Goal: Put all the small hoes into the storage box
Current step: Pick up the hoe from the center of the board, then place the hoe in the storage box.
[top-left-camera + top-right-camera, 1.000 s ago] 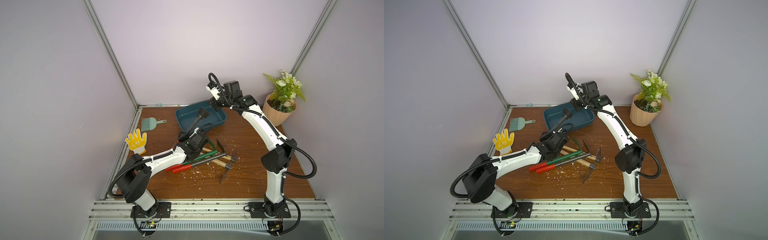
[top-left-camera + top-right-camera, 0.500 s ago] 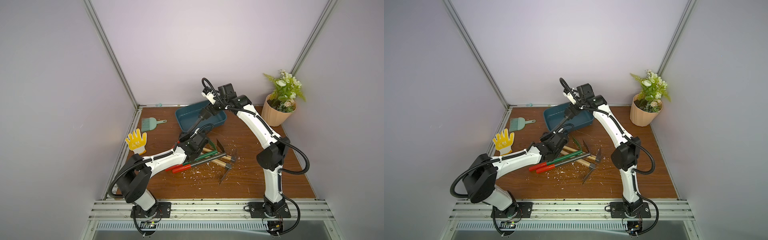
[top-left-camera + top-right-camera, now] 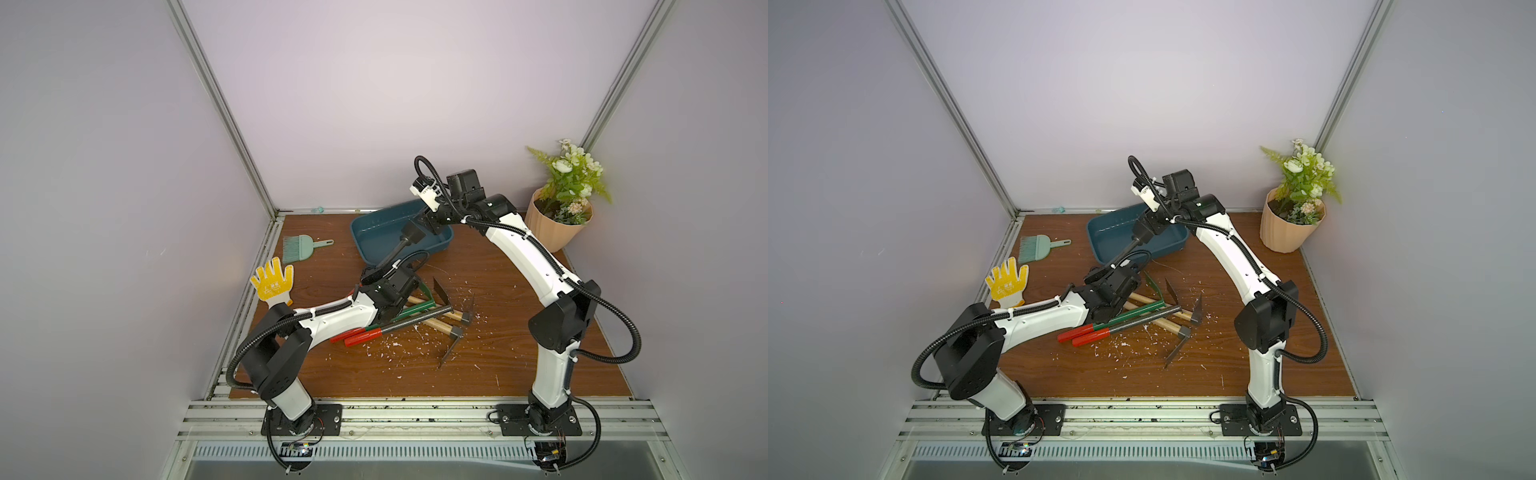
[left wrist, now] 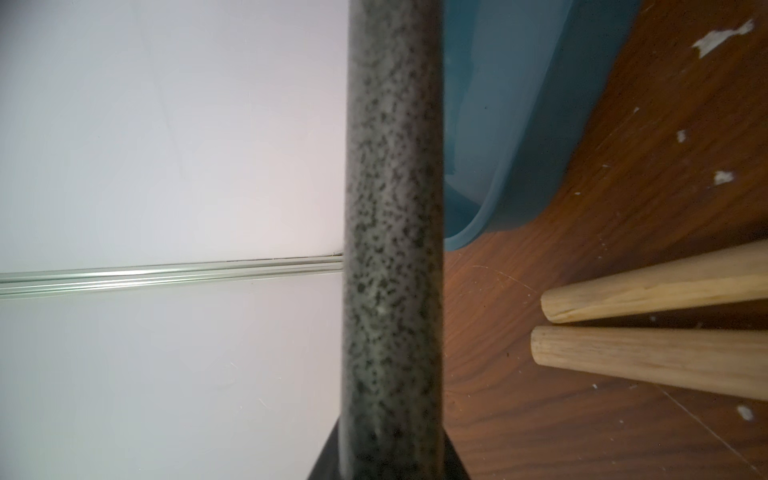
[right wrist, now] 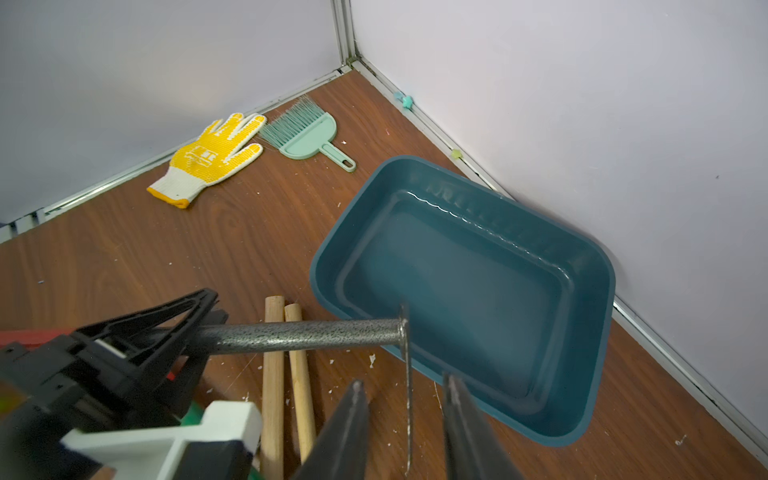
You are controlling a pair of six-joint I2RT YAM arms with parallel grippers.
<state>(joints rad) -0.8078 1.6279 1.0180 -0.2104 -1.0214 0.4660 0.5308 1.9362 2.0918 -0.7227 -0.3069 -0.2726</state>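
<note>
- Left hand (image 5: 205, 328) is clamped on the hoe (image 5: 299, 336), gripping its speckled grey shaft. Where does the working end sit?
- Out toward the storage box (image 5: 478, 203). The shaft runs straight from that hand to the box, and the thin blade (image 5: 408, 365) hangs at the box's near rim, raised off the tabletop (image 5: 208, 249).
- And the right hand (image 5: 403, 380)?
- Open. Its two fingers stand on either side of the blade, which shows edge-on between them with a gap on each side. It brackets the blade but does not pinch it.
- Which arm is nearer the box, then?
- The right one. In both top views its wrist hangs above the box itself. The left hand sits just short of the box's near rim, beside the heap of other tools (image 3: 419, 319).
- Does the hoe touch the box?
- It looks held clear of it, but I cannot be sure from these angles.
- What does the next move turn on?
- On that long axis, I think. The box lies dead ahead of the left hand along the shaft, blade end first. Either the left hand carries the hoe forward lengthwise and lowers it, or the right hand closes on the blade and draws it in.
- Any risk?
- If the left hand lets go now, I judge that the shaft end would drop outside the rim, onto the wooden handles (image 5: 272, 374) below.
</note>
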